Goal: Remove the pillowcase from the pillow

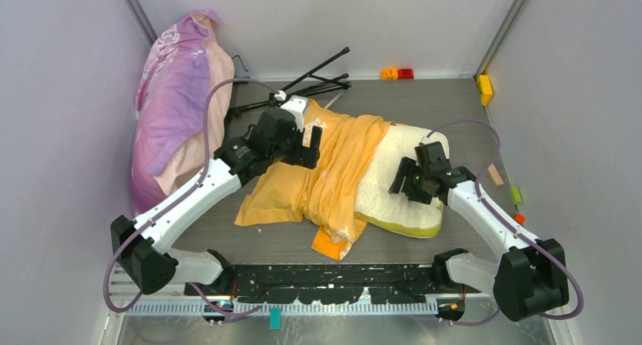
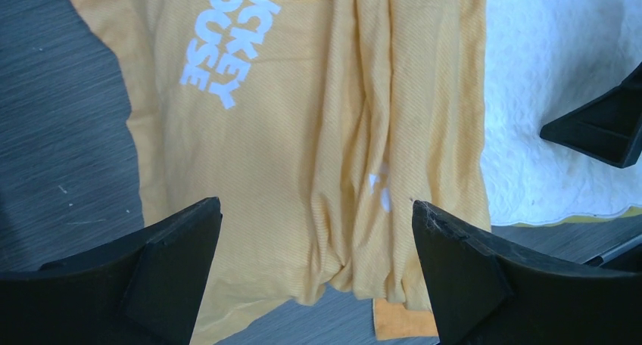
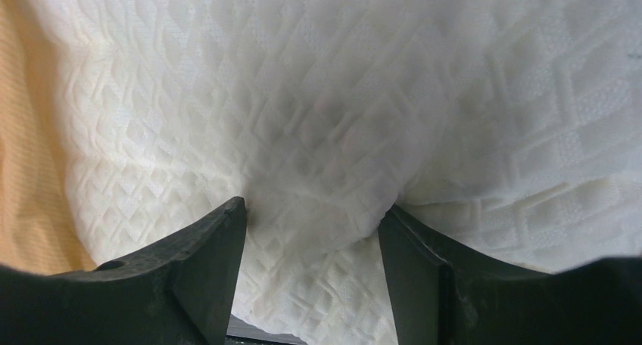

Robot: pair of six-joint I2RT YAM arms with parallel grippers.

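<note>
The orange pillowcase [image 1: 325, 175] lies crumpled over the left part of the cream pillow [image 1: 405, 194], whose right half is bare; whether that part sits inside the case is unclear. The left gripper [image 2: 314, 231] hovers above the case, fingers spread. The right gripper [image 3: 310, 224] is open against the pillow
</note>
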